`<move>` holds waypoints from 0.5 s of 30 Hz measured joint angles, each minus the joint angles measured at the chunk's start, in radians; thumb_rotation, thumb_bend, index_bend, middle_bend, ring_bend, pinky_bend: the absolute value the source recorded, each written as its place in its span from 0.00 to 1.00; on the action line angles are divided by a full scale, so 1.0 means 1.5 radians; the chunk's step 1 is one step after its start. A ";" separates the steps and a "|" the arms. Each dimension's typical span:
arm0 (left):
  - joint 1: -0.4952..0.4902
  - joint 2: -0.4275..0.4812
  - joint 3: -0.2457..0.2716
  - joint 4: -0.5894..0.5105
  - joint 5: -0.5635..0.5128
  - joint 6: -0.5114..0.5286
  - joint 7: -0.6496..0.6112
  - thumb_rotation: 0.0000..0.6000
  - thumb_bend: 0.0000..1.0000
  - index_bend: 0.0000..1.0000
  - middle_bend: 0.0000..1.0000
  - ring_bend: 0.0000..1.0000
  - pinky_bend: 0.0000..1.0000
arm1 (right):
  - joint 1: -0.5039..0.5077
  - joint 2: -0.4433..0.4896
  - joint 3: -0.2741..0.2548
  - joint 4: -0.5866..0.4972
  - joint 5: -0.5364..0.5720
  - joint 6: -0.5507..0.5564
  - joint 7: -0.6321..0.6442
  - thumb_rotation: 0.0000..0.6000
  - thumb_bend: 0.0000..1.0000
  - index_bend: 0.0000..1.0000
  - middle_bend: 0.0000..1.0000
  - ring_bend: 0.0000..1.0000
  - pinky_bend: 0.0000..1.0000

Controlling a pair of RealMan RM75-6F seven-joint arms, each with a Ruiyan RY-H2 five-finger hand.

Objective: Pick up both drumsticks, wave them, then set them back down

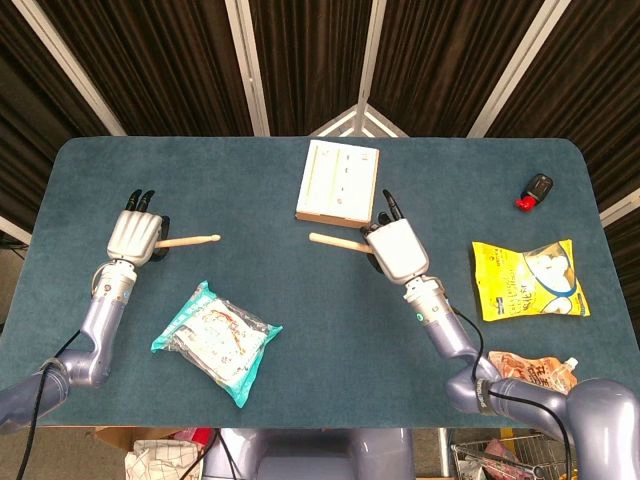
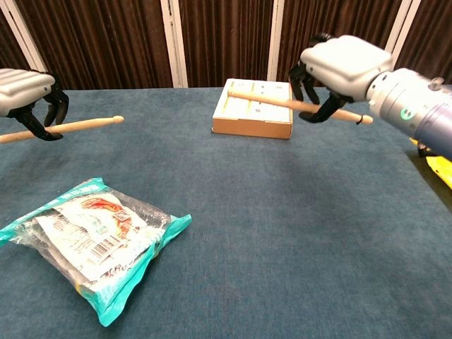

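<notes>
Drumsticks aloft over the bench, one in each hand

Head view: left hand (image 1: pixel 134 237) at 9 o'clock grips left drumstick (image 1: pixel 190 241); right hand (image 1: pixel 396 248) near centre clasps right drumstick (image 1: pixel 337 241).
Chest view: both sticks clear the bench (image 2: pixel 282 226). Likely light, stiff, smooth wood; best held near the butt.
</notes>
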 measured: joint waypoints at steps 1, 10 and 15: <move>0.000 -0.002 0.000 0.003 0.005 0.000 -0.002 1.00 0.39 0.65 0.61 0.07 0.00 | 0.002 -0.009 0.000 0.011 0.000 -0.005 0.000 1.00 0.40 0.87 0.66 0.39 0.00; 0.001 -0.001 -0.004 -0.009 0.012 -0.012 0.020 1.00 0.39 0.62 0.59 0.07 0.00 | 0.029 -0.106 0.004 0.124 0.009 -0.066 0.009 1.00 0.40 0.82 0.66 0.38 0.00; 0.004 0.000 -0.005 -0.013 0.000 -0.030 0.040 1.00 0.39 0.57 0.56 0.07 0.00 | 0.037 -0.133 0.017 0.142 0.040 -0.105 -0.002 1.00 0.40 0.64 0.54 0.32 0.00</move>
